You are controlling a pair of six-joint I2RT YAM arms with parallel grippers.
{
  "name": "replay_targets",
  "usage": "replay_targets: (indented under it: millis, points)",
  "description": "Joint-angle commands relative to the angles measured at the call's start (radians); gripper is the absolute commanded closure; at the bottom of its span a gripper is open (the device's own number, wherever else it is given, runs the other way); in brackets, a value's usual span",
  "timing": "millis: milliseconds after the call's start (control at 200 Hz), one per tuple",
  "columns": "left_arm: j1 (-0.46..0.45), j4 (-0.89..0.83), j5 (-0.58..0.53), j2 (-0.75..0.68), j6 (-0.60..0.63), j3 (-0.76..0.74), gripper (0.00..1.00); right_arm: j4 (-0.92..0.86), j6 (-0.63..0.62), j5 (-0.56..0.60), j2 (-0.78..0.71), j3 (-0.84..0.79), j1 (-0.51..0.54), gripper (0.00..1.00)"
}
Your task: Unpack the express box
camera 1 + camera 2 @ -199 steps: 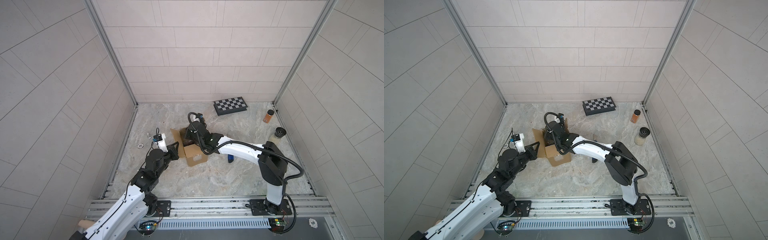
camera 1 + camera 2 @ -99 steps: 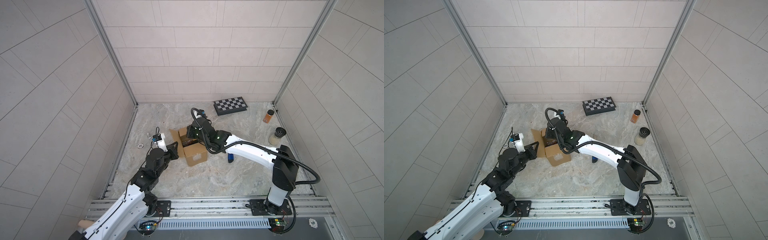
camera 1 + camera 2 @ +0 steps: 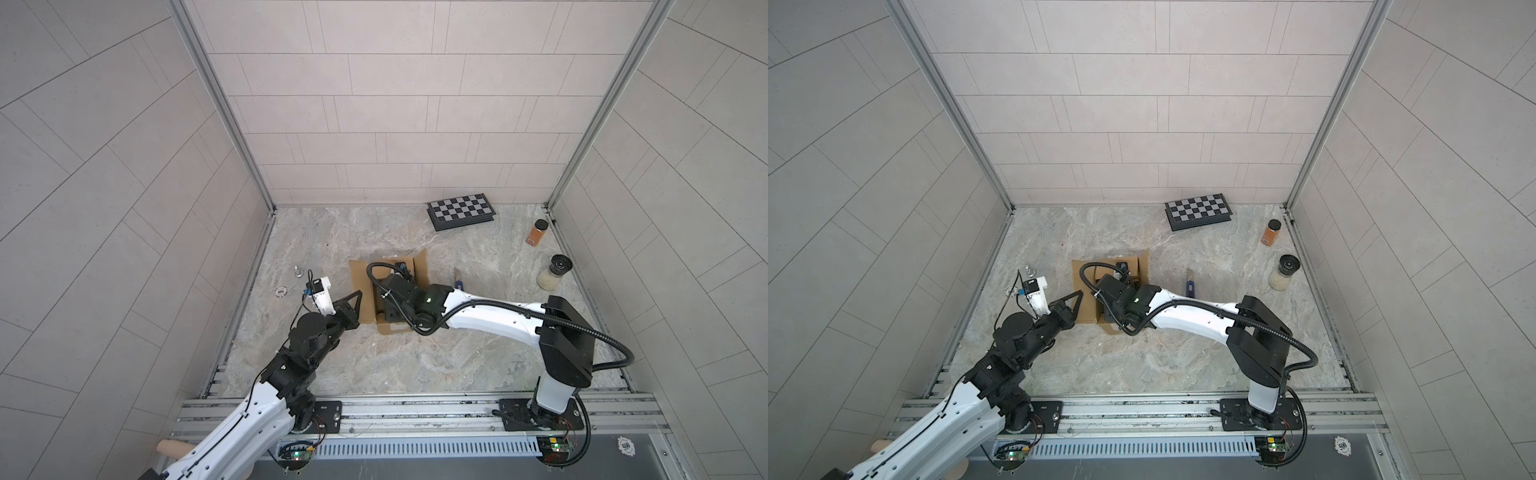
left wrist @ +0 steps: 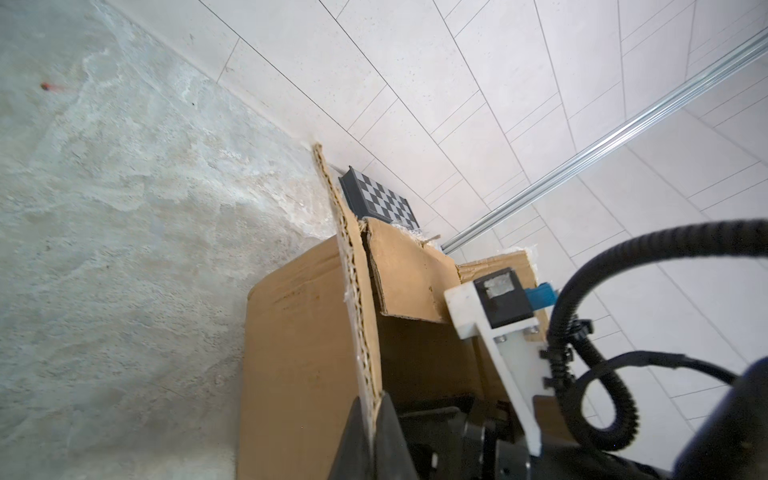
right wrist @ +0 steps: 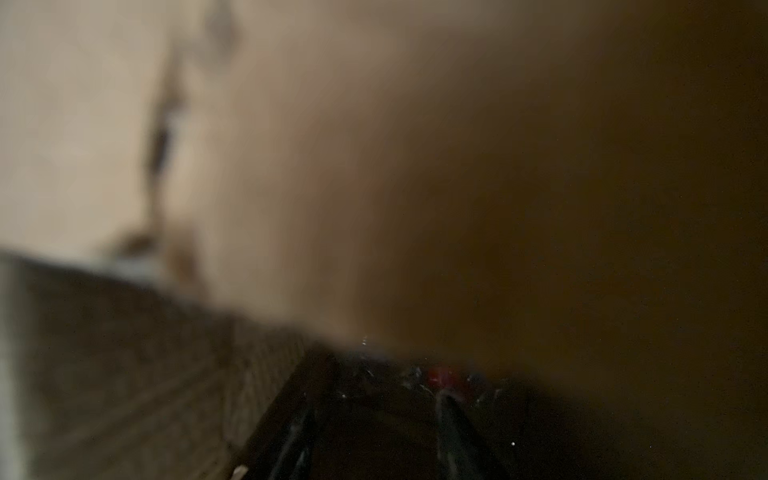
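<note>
The box (image 3: 359, 282) (image 3: 1084, 286) stands flaps-up on the floor, in front of and between the two arm bases, in both top views.

The left arm (image 3: 307, 336) stretches up from its base toward the box's left side, forearm low and slanted. The left gripper (image 3: 358, 294) (image 3: 1079, 294) is clamped on the box's left flap. In the left wrist view the flap's corrugated edge runs down between its closed fingers (image 4: 390, 440).

The right arm (image 3: 490, 318) reaches across from the box's right side, elbow raised, with its wrist bent down over the opening so that the tool end dips inside the box. The right wrist view is dark and blurred. The right gripper (image 5: 374, 409) shows two fingers (image 5: 451, 419) standing apart near cardboard, and I cannot tell whether they touch anything.
</note>
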Motion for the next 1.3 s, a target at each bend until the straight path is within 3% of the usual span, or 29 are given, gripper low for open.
replay_targets:
  millis: [0, 25, 95, 130, 190, 370, 576, 686, 771, 831, 961, 1036, 1297]
  points:
    - [-0.005, -0.189, 0.022, -0.01, -0.043, -0.046, 0.91, -0.061, 0.032, 0.046, -0.011, -0.057, 0.009, 0.48]
    - [-0.005, -0.216, 0.025, -0.013, -0.036, -0.034, 0.81, -0.063, 0.031, 0.047, -0.006, -0.058, 0.009, 0.48]
    - [-0.005, -0.276, 0.033, -0.018, -0.016, 0.01, 0.36, -0.065, 0.031, 0.048, 0.006, -0.057, 0.012, 0.48]
    - [-0.005, -0.296, 0.04, -0.019, -0.004, 0.038, 0.23, -0.061, 0.029, 0.049, 0.012, -0.058, 0.014, 0.48]
    - [-0.004, -0.316, 0.068, -0.007, 0.017, 0.091, 0.1, -0.062, 0.026, 0.055, 0.023, -0.053, 0.019, 0.48]
    - [-0.002, -0.388, 0.177, 0.103, 0.062, 0.268, 0.01, -0.073, 0.015, 0.081, 0.043, -0.042, 0.032, 0.47]
    - [0.033, -0.48, 0.261, 0.26, 0.072, 0.404, 0.0, -0.075, 0.013, 0.095, 0.053, -0.044, 0.042, 0.47]
    - [0.067, -0.519, 0.322, 0.327, 0.078, 0.426, 0.03, -0.072, 0.016, 0.097, 0.045, -0.037, 0.041, 0.46]
    - [0.067, -0.501, 0.346, 0.33, 0.071, 0.407, 0.12, -0.073, 0.014, 0.102, 0.029, -0.026, 0.041, 0.43]
    - [0.067, -0.503, 0.364, 0.339, 0.078, 0.399, 0.29, -0.062, 0.02, 0.102, 0.011, -0.024, 0.039, 0.38]
    - [0.067, -0.515, 0.367, 0.344, 0.109, 0.355, 0.81, 0.009, 0.049, 0.091, -0.041, -0.061, 0.033, 0.27]
    - [0.067, -0.505, 0.335, 0.311, 0.118, 0.313, 0.98, 0.033, 0.083, 0.075, -0.066, -0.087, 0.021, 0.25]
    - [0.067, -0.449, 0.27, 0.241, 0.158, 0.258, 1.0, 0.096, 0.166, 0.08, -0.104, -0.159, -0.002, 0.2]
